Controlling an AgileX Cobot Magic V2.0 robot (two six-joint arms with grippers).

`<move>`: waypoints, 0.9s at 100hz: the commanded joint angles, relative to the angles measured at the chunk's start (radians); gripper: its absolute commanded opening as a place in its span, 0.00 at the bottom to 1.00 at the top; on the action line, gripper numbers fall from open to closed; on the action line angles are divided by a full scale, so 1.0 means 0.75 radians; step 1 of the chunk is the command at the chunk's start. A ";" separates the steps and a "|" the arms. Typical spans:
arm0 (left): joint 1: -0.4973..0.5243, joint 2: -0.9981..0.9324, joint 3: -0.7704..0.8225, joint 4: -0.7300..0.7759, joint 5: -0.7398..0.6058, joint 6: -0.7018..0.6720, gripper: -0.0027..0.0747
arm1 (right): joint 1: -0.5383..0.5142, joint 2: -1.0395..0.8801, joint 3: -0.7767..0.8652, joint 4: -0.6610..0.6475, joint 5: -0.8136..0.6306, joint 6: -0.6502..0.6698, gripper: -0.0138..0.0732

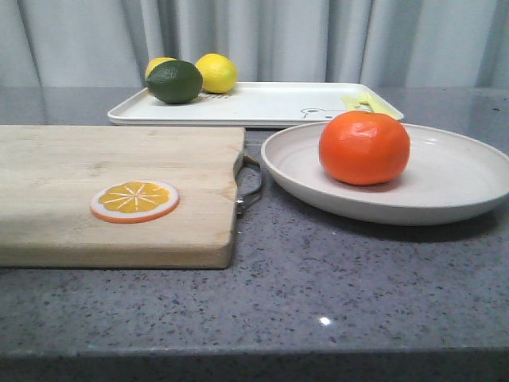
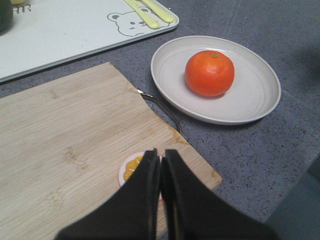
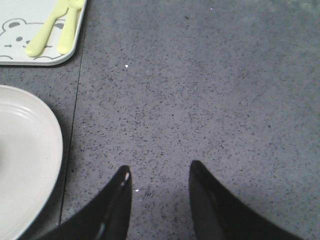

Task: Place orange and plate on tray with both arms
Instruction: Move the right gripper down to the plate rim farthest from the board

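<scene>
The orange (image 1: 364, 147) sits on the off-white plate (image 1: 453, 179) at the right of the grey counter; both also show in the left wrist view, the orange (image 2: 209, 73) on the plate (image 2: 255, 90). The white tray (image 1: 262, 103) lies behind them, with a bear drawing (image 2: 131, 22). My left gripper (image 2: 160, 154) is shut and empty above the wooden cutting board, over the orange slice disc. My right gripper (image 3: 157, 170) is open and empty over bare counter, to the right of the plate's rim (image 3: 30, 150). Neither gripper shows in the front view.
A wooden cutting board (image 1: 111, 191) with a metal handle (image 1: 250, 187) lies at the left, an orange slice disc (image 1: 134, 200) on it. Two lemons (image 1: 216, 72) and a dark green avocado (image 1: 174, 82) sit on the tray's left end, yellow utensils (image 3: 52, 27) on its right end.
</scene>
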 commanded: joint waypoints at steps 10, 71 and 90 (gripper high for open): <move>0.002 -0.007 -0.035 -0.007 -0.101 -0.011 0.02 | 0.118 0.178 -0.210 -0.002 0.077 -0.011 0.53; 0.002 -0.007 -0.035 -0.007 -0.095 -0.011 0.02 | 0.275 0.768 -0.503 0.108 0.269 -0.011 0.53; 0.002 -0.007 -0.035 -0.006 -0.089 -0.011 0.02 | 0.275 0.831 -0.517 0.141 0.278 -0.011 0.53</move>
